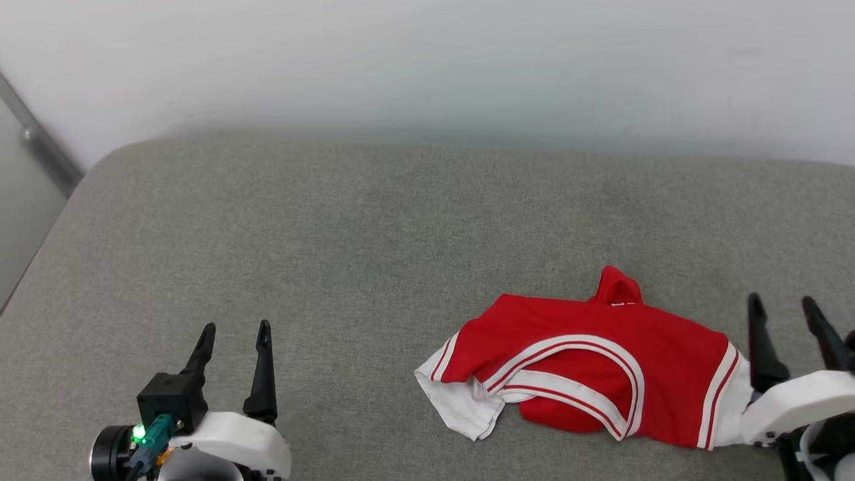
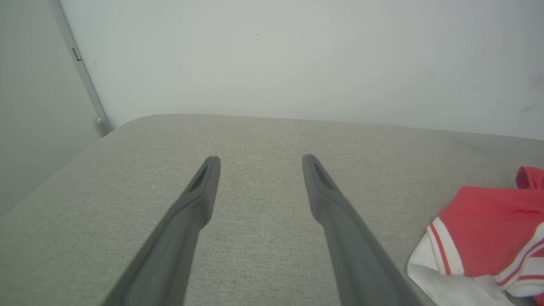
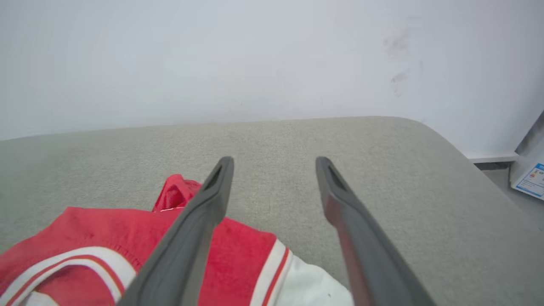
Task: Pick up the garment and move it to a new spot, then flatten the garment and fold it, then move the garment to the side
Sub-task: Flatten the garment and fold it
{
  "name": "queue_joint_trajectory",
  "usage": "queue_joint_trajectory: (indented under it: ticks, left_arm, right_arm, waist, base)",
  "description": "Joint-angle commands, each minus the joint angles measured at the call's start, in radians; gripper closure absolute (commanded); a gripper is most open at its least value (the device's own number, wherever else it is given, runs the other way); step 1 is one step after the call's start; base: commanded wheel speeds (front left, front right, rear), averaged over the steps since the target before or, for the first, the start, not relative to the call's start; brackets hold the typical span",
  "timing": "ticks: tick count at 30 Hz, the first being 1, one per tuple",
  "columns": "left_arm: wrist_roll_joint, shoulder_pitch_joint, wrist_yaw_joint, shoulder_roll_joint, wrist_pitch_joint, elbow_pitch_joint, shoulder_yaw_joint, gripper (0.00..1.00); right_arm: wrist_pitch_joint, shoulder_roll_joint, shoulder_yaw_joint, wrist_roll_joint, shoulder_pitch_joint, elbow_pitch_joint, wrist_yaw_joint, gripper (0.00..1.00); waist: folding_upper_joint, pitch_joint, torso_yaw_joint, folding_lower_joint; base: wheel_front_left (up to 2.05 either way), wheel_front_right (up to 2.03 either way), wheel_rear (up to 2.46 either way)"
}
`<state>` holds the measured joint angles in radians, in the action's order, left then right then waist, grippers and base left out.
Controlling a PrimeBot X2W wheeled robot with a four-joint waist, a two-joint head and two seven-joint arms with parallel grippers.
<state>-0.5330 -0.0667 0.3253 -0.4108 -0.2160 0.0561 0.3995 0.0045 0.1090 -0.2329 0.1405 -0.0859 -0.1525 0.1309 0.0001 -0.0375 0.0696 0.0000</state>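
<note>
The garment (image 1: 588, 367), a red jersey with white sleeves and red-white striped trim, lies crumpled on the grey cushion at the lower right. My right gripper (image 1: 785, 307) stands open just right of it, above its white sleeve edge, holding nothing. In the right wrist view the garment (image 3: 106, 242) lies below and left of the spread fingers (image 3: 204, 212), and the right gripper (image 3: 274, 163) is open over bare cushion. My left gripper (image 1: 235, 333) is open at the lower left, well away from the garment. In the left wrist view the left gripper (image 2: 260, 161) is open and the garment (image 2: 488, 229) shows at the right edge.
The grey fabric cushion (image 1: 334, 254) spreads wide, with bare room to the left and behind the garment. A pale wall (image 1: 427, 60) backs it. A metal strip (image 1: 40, 147) runs at the far left. A printed box (image 3: 531, 178) sits beyond the cushion's right end.
</note>
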Motion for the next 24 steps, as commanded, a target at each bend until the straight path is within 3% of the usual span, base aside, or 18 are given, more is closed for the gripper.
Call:
queue_joint_trajectory:
  ticks: [1,12,16,24]
  left_arm:
    - [-0.006,0.013,0.003,-0.007,0.002,-0.003,-0.004,0.0]
    - [-0.016,0.02,-0.002,-0.029,0.069,-0.015,0.02,0.0]
    - [-0.027,-0.046,-0.06,-0.035,0.17,-0.031,0.076,0.0]
    - [-0.074,-0.216,-0.209,-0.004,0.477,-0.032,0.234,0.0]
  right_arm:
    - [-0.012,-0.006,0.013,0.0,0.02,0.018,0.0,0.0]
    - [-0.018,-0.057,0.128,-0.034,0.202,0.225,0.0,0.0]
    - [0.001,-0.06,0.147,-0.023,0.235,0.287,0.0,0.0]
    - [0.042,-0.06,0.166,-0.021,0.216,0.38,0.0,0.0]
  waist:
    - [-0.0001,0.014,-0.002,0.0]
    - [-0.0001,0.054,-0.018,0.0]
    - [-0.0001,0.048,-0.027,0.0]
    - [-0.0001,-0.009,-0.061,0.0]
  base:
    - [0.0,0.0,0.0]
    - [0.0,0.0,0.0]
    - [0.0,0.0,0.0]
    - [0.0,0.0,0.0]
